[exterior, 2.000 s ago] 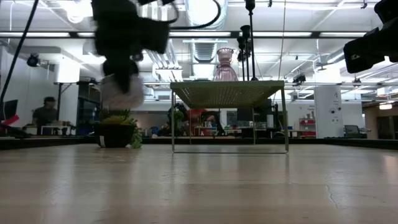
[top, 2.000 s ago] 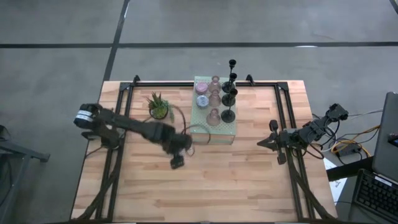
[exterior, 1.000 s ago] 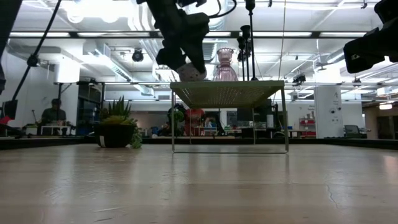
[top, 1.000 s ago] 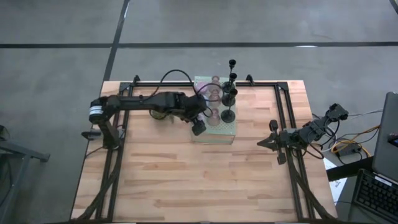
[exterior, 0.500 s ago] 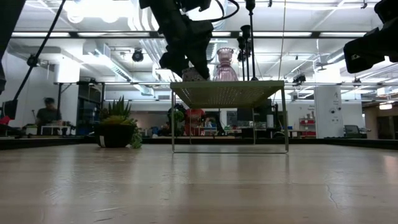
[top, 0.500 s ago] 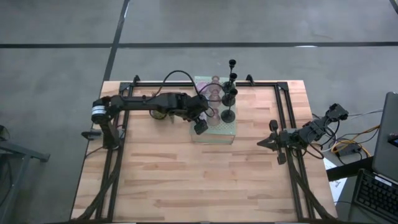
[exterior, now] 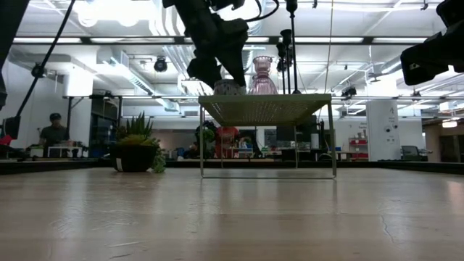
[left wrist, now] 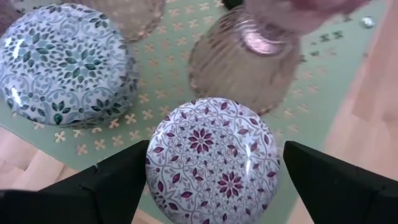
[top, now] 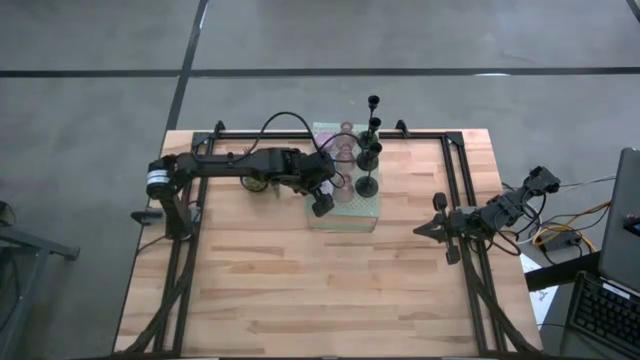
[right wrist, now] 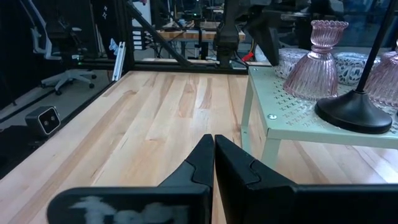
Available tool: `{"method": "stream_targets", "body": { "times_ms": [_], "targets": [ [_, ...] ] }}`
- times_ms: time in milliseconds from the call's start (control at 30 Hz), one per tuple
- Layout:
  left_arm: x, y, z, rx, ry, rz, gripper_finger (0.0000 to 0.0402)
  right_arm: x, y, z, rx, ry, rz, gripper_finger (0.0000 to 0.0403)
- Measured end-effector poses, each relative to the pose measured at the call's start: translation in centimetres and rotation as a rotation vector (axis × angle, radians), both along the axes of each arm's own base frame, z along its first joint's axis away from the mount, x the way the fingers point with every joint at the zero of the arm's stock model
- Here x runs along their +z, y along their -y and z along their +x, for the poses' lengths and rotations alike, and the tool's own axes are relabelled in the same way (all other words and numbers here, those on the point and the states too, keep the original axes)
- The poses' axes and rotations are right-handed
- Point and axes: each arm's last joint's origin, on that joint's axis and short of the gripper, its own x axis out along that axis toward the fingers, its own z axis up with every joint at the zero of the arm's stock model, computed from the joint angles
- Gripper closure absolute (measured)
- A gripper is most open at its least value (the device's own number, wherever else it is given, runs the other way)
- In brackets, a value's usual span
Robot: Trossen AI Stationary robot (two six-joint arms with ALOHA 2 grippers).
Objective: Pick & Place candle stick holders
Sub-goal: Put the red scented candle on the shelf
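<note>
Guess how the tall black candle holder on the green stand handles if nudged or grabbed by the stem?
Probably tippy: the black candle holder has a slim, tall stem over a small round base. Likely rigid, so a stem grasp shouldn't flex. It stands close beside the pink glass holder on the perforated green stand, so a sideways push could knock the glass.

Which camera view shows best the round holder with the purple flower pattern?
The left wrist view: the purple-patterned holder fills it, between the open left gripper's fingers. The low view shows only its side; the high view hides it under the arm.
</note>
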Motion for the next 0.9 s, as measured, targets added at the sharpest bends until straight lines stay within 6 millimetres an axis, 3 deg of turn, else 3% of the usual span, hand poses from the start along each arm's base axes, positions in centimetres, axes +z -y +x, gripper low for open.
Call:
{"method": "stream_targets", "body": {
  "times_ms": [300,633,900],
  "targets": [
    [0.9,0.2,-0.3,-0.022,-0.015,-0.064,0.0041,0.0,0.0,0.0,0.001,0.0,-0.004,0.0394],
    [1.9,0.0,-0.5,0.002,-0.016,0.008,0.011,0.0,0.0,0.0,0.0,0.0,0.0,0.0394],
    [2.9,0.3,-0.4,-0.009,0.019,-0.019,0.0103,0.0,0.0,0.0,0.0,0.0,-0.002,0.0394]
  ]
}}
